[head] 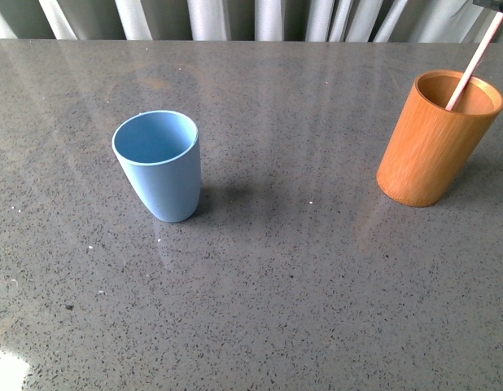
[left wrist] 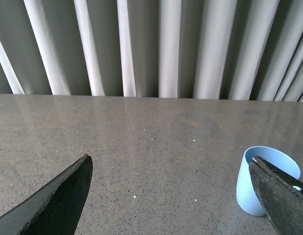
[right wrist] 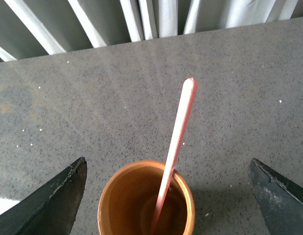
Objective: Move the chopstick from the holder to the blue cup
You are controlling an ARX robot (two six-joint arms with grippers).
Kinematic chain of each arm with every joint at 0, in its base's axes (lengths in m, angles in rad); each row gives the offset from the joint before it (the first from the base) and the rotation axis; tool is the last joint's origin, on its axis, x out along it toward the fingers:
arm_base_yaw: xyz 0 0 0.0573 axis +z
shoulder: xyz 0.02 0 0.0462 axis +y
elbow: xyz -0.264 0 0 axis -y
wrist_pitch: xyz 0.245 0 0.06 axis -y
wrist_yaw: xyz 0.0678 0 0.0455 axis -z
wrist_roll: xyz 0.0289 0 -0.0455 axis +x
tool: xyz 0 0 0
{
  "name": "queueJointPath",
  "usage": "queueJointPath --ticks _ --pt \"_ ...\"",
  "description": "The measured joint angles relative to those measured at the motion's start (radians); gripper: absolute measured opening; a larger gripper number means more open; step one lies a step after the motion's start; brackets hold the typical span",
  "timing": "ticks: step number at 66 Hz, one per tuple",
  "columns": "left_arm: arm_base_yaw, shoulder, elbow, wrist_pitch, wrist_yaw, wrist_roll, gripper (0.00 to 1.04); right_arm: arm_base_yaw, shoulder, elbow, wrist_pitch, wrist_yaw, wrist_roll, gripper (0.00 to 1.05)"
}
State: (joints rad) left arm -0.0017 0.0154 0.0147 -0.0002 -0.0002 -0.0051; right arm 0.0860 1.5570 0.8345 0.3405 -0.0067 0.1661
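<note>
Currently the chopstick (head: pixel 477 59) stands in the holder (head: pixel 430 155), on the right side of the grey speckled surface (head: pixel 300 285) in the front view. Its lower end is inside the orange-brown cylinder. The stick leans against the rim and slants up and to the right until it leaves the picture at the top corner. The blue cup (head: pixel 166 175) stands upright with its mouth up, well apart from the holder on the left side of the surface. Pale curtain folds (head: pixel 211 16) hang behind the far edge.

From the right wrist, the right gripper (right wrist: pixel 167 160) hangs above the holder (right wrist: pixel 141 205) with its jaws spread wide, one dark tip on either side. The chopstick (right wrist: pixel 178 137) rises between them, well clear of both, and its lower end rests on the holder's floor.

From the left wrist, the left gripper (left wrist: pixel 169 157) is also wide open above bare surface (left wrist: pixel 156 147). The blue cup (left wrist: pixel 252 186) sits beside one jaw, which partly covers it.
</note>
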Motion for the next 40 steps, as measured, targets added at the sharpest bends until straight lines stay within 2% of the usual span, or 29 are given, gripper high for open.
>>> queueJointPath --ticks 40 --pt "0.000 0.000 0.000 0.000 0.000 0.000 0.96 0.006 0.117 0.123 -0.020 0.021 0.031 0.96"
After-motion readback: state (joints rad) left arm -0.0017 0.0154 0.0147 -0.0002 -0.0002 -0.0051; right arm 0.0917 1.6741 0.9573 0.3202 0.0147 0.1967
